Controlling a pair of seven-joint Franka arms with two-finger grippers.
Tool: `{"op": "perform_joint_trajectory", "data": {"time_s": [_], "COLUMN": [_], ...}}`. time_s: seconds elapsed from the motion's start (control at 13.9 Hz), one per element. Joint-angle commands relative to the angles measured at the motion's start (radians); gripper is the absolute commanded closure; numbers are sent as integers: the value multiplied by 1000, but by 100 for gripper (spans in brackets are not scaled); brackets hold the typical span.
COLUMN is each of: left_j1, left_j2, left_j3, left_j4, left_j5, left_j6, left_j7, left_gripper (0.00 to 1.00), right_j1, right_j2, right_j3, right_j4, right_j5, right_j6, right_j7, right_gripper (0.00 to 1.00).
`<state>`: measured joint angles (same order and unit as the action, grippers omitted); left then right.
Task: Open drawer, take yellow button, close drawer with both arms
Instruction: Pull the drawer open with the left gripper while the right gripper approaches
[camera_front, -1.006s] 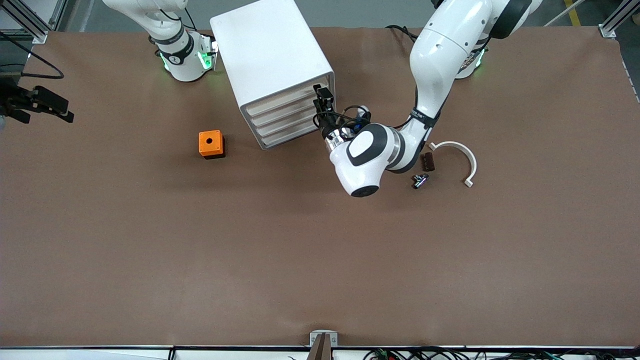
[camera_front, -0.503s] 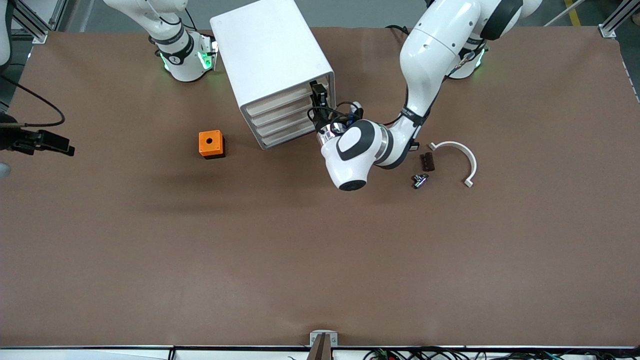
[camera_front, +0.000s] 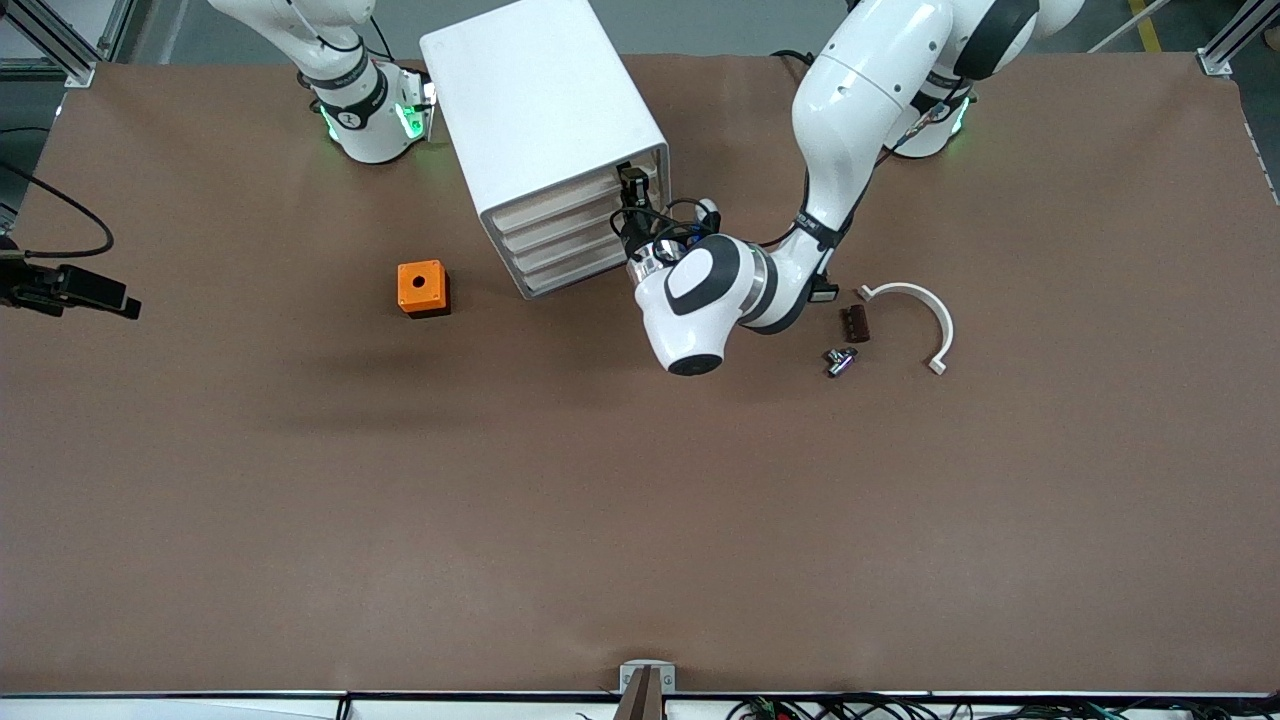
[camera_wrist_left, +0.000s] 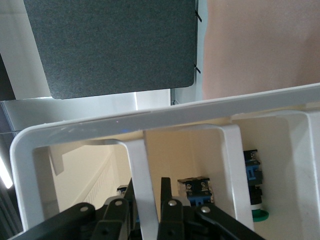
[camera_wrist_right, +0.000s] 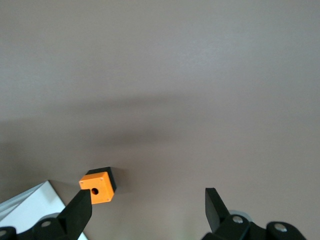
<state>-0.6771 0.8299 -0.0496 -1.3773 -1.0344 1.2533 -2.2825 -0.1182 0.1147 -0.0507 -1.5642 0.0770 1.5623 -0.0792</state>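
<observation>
My left end effector (camera_wrist_left: 150, 202) was pinched nearly closed on the drawer (camera_front: 568, 205) handle — the drawer's front faced the camera obliquely; my right end effector (camera_wrist_right: 147, 210) hung wide open, empty.

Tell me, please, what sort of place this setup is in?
Most likely a robotics lab bench: two white arms bolted at a brown-covered table, aluminium framing at its corners, and test props such as a white drawer cabinet and orange cube.
</observation>
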Motion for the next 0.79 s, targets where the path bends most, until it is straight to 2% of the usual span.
{"op": "perform_joint_trajectory", "data": {"time_s": [0.0,0.14,0.29,0.36,0.72], "left_j1": [5,14,31,51,102], "left_j2": [3,3,2,1,5], "left_j3": [2,4,7,7,8], "left_j4": [7,9,10,12,12], "left_j5": [-7,-6,-7,-12,-9], "left_j6": [-12,-12,-12,-12,-11], "left_j7": [-11,-11,-14,-14,-14], "left_gripper": [80,81,83,83,83], "right_j1": [-12,18,44,75,170], "right_j2": [-12,-15,-17,-18,-17], "right_j3": [14,20,20,20,20], "right_j4": [-13,-13,-13,-13,-7], "right_j5": [35,44,102,102,41], "right_j6": [-10,-34,-57,-51,-48], "right_j7": [109,276,485,548,692], "right_gripper": [0,0,0,0,0]}}
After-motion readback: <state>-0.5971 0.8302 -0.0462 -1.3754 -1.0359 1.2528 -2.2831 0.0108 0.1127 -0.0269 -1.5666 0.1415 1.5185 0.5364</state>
